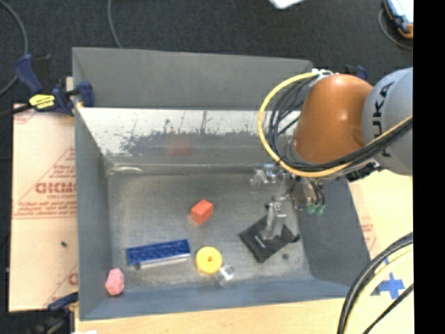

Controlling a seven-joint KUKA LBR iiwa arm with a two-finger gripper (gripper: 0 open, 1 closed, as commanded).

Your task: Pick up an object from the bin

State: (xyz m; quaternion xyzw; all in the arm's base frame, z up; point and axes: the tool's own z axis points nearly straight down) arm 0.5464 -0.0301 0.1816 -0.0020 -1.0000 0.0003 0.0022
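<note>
The main risk, as I judge it, is a poor hold on a thin thing. The black flat rectangular piece [256, 243] in the lower right of the frame lies low on the floor of the grey metal bin [90, 207]. The claw [277, 223] stands at that piece's upper right end, not over its middle. A grasp taken so far toward one end could let the piece swing down, twist out or drop on the lift. A claw that closes on the flat face and not across the edges could simply push it along the floor. The piece also lies near the bin's sloping right wall, so a shove that way might wedge it against the slope, where it would be harder to reach.

Whether the claw is apart, together or clamped on the black piece, I cannot tell: its tip is a tangle of metal against the dark piece. It appears to be down at the piece, touching it or just above it.

The other things lie well apart to the left. They are a small orange cube [201, 211] near the middle of the frame, a blue flat ridged bar [158, 253], a yellow round piece [208, 259] lower down and a pink rounded lump [115, 281] in the lower left corner. None of them looks likely to get in the way
</note>
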